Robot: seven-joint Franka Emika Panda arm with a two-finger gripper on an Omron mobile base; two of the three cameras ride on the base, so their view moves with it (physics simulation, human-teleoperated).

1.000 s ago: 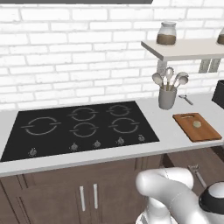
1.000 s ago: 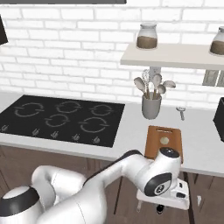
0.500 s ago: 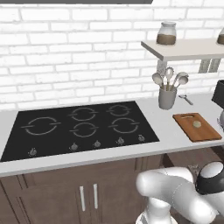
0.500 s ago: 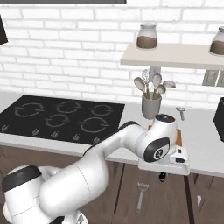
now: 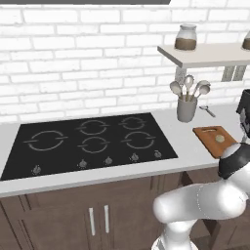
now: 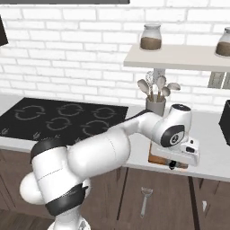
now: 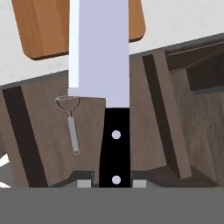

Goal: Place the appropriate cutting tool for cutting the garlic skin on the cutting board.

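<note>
Up it comes! The pincer (image 7: 114, 183) is clenched on the knife (image 7: 105, 74), black handle squeezed between the fingertips, and a second ago it hung low by the cabinet doors. Now the blade reaches over the table's front edge above the cutting board (image 7: 43, 30), garlic (image 5: 220, 138) waiting there. Moving further forward and lowering remain.

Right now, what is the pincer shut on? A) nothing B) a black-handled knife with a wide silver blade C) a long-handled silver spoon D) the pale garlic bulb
B: in the hand view the pincer clamps the black-handled knife, blade reaching toward the orange-brown wooden cutting board.
</note>
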